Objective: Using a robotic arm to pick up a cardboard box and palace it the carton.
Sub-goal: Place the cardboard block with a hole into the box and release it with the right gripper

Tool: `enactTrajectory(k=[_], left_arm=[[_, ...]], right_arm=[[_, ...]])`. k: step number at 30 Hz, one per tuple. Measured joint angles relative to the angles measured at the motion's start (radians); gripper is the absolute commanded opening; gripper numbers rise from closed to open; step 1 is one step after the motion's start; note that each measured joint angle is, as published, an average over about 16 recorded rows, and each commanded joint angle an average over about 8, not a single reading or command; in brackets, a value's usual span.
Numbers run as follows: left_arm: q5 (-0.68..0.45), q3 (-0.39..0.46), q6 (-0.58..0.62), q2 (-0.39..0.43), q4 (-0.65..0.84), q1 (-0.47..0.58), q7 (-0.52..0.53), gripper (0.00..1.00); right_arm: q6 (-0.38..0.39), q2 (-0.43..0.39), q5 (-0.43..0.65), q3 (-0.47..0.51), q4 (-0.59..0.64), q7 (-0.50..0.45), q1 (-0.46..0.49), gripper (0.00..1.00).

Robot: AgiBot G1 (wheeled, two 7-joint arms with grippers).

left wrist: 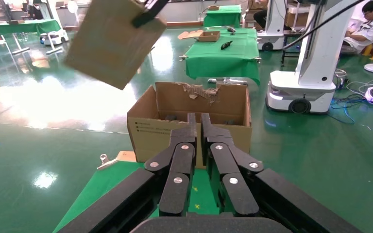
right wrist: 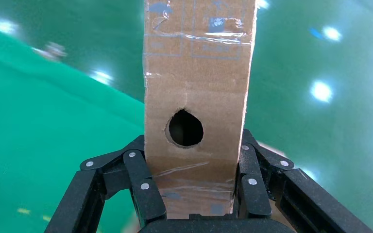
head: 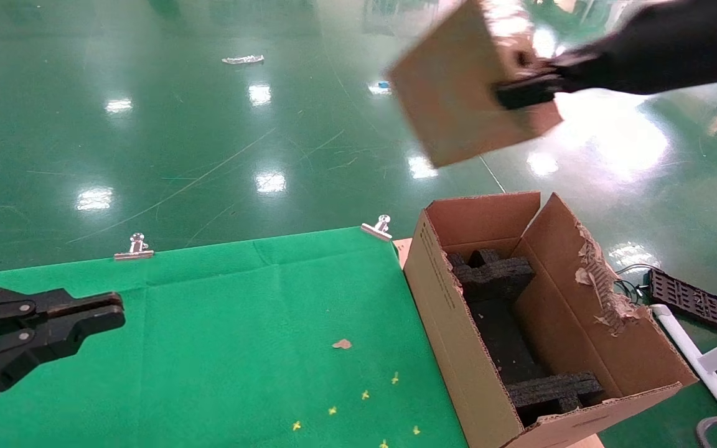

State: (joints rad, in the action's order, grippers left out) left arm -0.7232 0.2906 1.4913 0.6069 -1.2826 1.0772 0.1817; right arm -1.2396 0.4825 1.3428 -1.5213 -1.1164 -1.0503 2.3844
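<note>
My right gripper (head: 523, 87) is shut on the small brown cardboard box (head: 458, 93) and holds it tilted in the air, beyond and above the far end of the carton. In the right wrist view the box (right wrist: 196, 97) stands between the fingers (right wrist: 138, 179), with its round hole and tape facing the camera. The large open carton (head: 458, 348) stands at the table's right edge, with black foam blocks (head: 495, 274) inside and a torn right flap. My left gripper (head: 116, 311) is shut and empty over the table's left side. In its view (left wrist: 198, 119) it points at the carton (left wrist: 160, 128), with the box (left wrist: 109, 43) above.
A green cloth (head: 240, 323) covers the table, held by two metal clips (head: 134, 247) on its far edge. A cardboard scrap (head: 342, 343) lies on it. A black tray (head: 691, 298) and a white frame (head: 707, 367) are on the floor to the right.
</note>
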Motion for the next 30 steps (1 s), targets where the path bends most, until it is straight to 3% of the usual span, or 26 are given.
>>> enactTrajectory(k=[7, 15, 30], left_arm=[[0.0, 0.0, 0.0, 0.0, 0.0, 0.0, 0.0, 0.01], [0.001, 0.001, 0.0, 0.0, 0.0, 0.0, 0.0, 0.98], [0.001, 0.002, -0.001, -0.001, 0.0, 0.0, -0.001, 1.0]], right_arm=[[-0.076, -0.057, 0.094, -0.038, 0.084, -0.018, 0.021, 0.0], [-0.132, -0.072, 0.111, -0.089, 0.206, -0.077, -0.042, 0.0], [-0.108, 0.034, 0.105, -0.157, 0.48, -0.074, -0.214, 0.0]])
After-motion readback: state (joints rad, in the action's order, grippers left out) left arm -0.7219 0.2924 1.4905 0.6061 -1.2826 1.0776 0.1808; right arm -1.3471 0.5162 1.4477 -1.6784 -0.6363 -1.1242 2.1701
